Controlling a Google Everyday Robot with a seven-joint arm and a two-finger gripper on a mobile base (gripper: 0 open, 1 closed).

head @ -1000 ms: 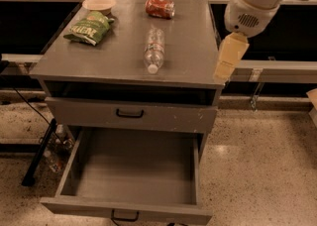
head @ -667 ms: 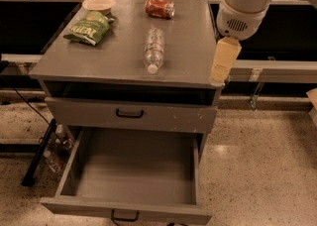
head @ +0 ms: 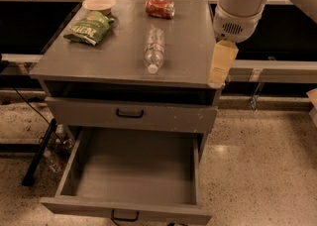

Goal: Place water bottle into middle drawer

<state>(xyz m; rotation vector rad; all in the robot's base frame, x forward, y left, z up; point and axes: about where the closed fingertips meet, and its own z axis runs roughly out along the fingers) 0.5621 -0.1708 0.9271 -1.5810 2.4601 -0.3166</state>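
The water bottle point(head: 153, 49) lies on its side in the middle of the grey cabinet's top point(head: 188, 56), its white cap toward the front edge. Below, the middle drawer point(head: 133, 170) is pulled fully out; its grey tray holds nothing and a small black handle sits on its front. My gripper point(head: 221, 64) hangs from the white arm at the cabinet's right front corner, to the right of the bottle and apart from it. Only one cream finger shows.
A green chip bag point(head: 89, 28) and a shallow bowl point(head: 99, 4) sit at the top's back left, a red crushed can point(head: 160, 8) at the back centre. The drawer above point(head: 130, 114) is closed. Black cables and a stand leg point(head: 38, 153) lie on the floor left.
The arm and gripper have drifted slightly left, closer to the cabinet's right front corner. Bottle and drawers have not moved.
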